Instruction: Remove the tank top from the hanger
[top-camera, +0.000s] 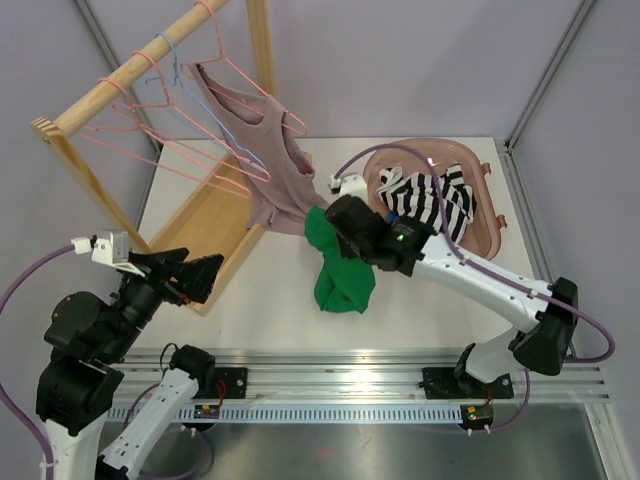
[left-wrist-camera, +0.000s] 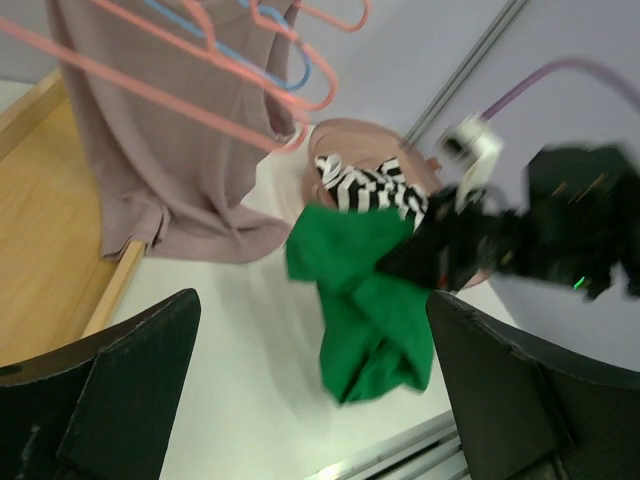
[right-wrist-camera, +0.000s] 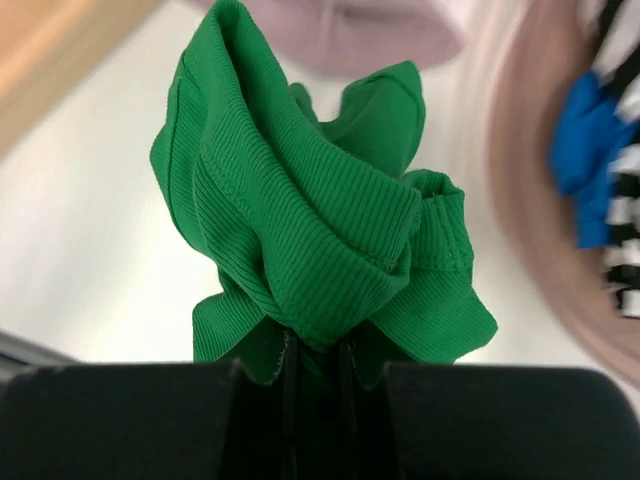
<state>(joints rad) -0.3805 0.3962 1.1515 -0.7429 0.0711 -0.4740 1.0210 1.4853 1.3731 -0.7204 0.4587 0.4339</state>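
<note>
At the far left, the left gripper is hovering above the near corner of the wooden rack, its jaws standing wide apart and gripping nothing. Several empty pink and blue wire hangers are dangling from the rack's rail. To their right the mauve tank top is hanging from a pink hanger, its straps looping over the wire and its hem trailing down onto the white table just beside the rack's base board. Immediately right of that hem, a green ribbed garment is bunching up and drooping toward the table; whether its lower end is touching the surface is unclear. The right gripper is pinching the top of this green garment, its jaws nearly closed on a fold of the fabric, and the arm is reaching in from the right side. Farther right, a pinkish basket is sitting on the table, and a black-and-white striped cloth is lying inside it.
</note>
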